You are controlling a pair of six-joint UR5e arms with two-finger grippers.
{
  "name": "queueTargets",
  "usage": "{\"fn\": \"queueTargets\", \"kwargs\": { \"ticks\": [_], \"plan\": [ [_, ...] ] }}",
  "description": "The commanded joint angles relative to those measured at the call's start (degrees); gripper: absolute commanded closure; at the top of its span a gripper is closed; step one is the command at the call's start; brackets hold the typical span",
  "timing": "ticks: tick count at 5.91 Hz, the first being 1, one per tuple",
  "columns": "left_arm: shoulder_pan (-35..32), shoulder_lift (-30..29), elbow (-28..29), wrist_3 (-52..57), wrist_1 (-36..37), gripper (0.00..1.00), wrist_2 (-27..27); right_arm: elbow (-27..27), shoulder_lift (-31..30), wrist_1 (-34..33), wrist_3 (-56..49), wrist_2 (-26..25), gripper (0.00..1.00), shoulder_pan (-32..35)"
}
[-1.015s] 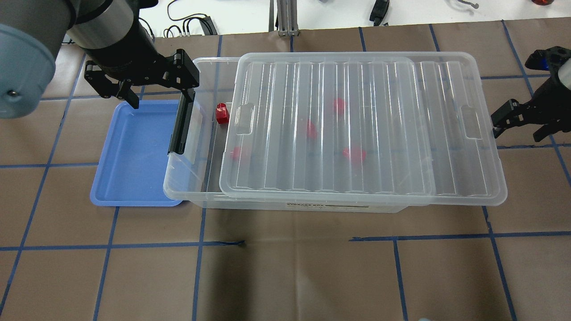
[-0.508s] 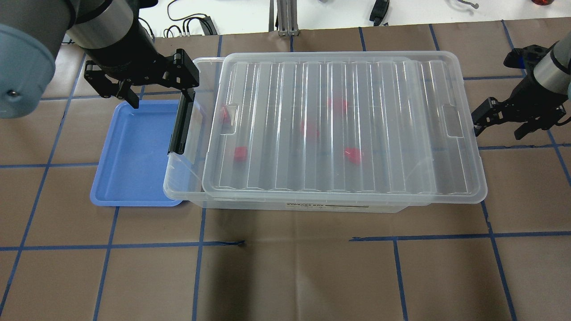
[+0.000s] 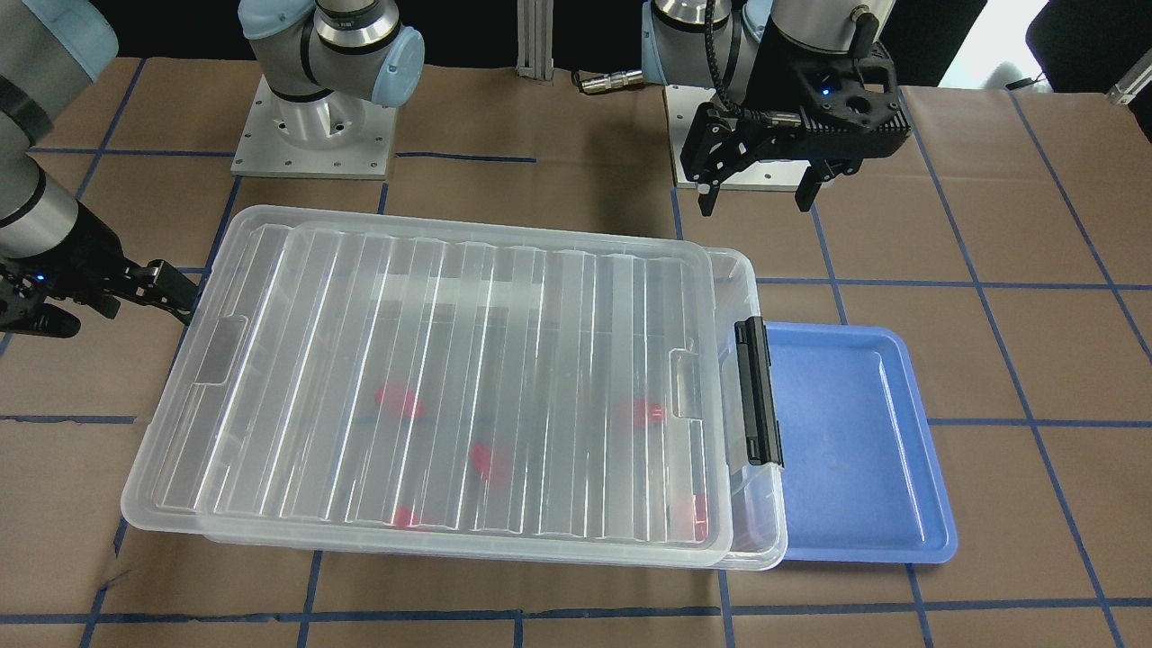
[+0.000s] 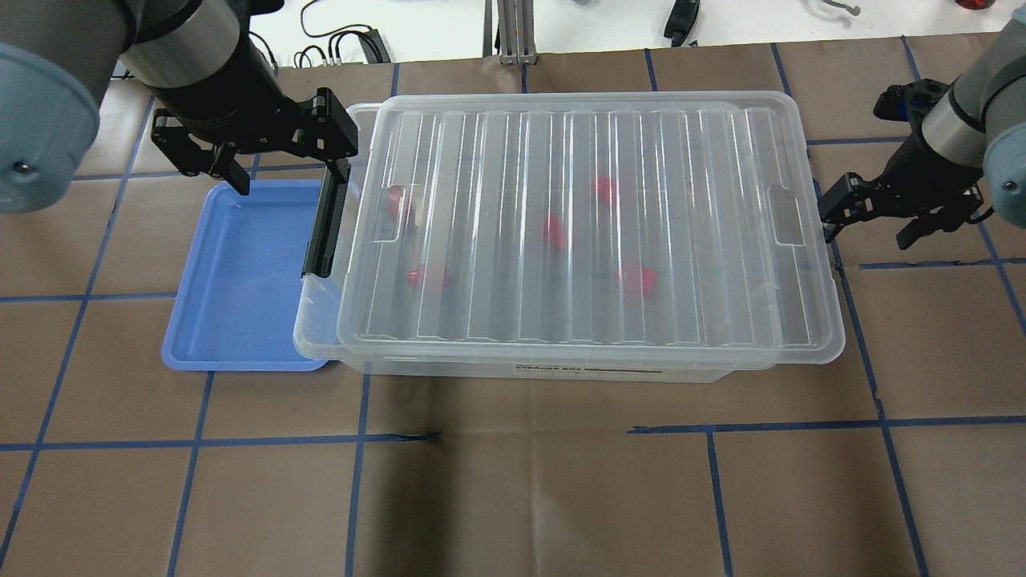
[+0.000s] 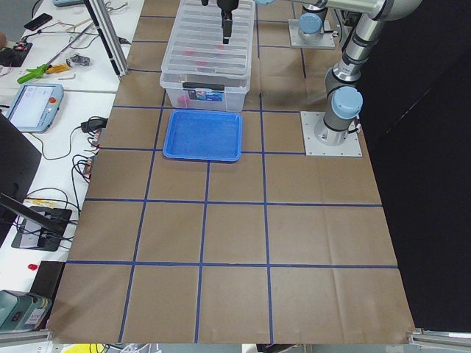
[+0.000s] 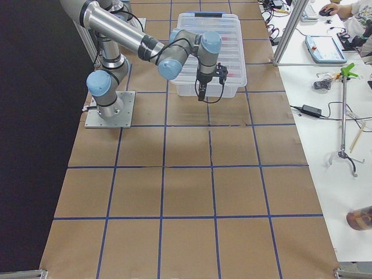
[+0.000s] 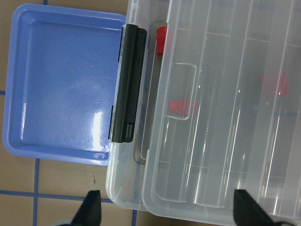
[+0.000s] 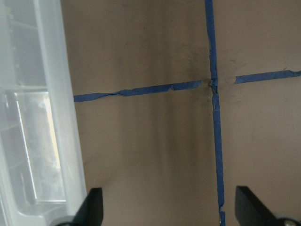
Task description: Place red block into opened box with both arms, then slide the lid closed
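The clear box lies across the table, its black latch bar on its left end. The ribbed lid covers nearly all of it and leaves a narrow gap at the latch end. Several red blocks lie inside; one is near the gap and another is under the lid. My left gripper hangs open above the latch end with nothing in it. My right gripper is open at the lid's right short edge, one finger against it.
A blue tray lies against the box's latch end, under my left gripper. Brown paper with blue tape lines covers the table. Cables and tools lie beyond the far edge.
The lid has slid left over the box, narrowing the gap at the latch end. My right gripper moved left with it. My left arm has stayed still.
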Motion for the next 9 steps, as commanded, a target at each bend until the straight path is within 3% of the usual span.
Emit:
{"fn": "queueTargets", "kwargs": {
  "ticks": [1, 4, 6, 9],
  "plan": [
    [0.09, 0.0, 0.0, 0.0, 0.06, 0.02, 0.0, 0.26, 0.0, 0.05, 1.01, 2.84, 0.0, 0.81],
    [0.09, 0.0, 0.0, 0.0, 0.5, 0.02, 0.0, 1.23, 0.0, -0.39, 1.71, 3.05, 0.0, 1.52],
    [0.09, 0.0, 0.0, 0.0, 0.5, 0.02, 0.0, -4.01, -1.83, 0.57, 1.71, 1.04, 0.0, 2.13],
    [0.09, -0.09, 0.0, 0.09, 0.5, 0.02, 0.0, -8.69, -8.68, 8.8, 9.04, -0.47, 0.0, 11.58]
  ]
}}
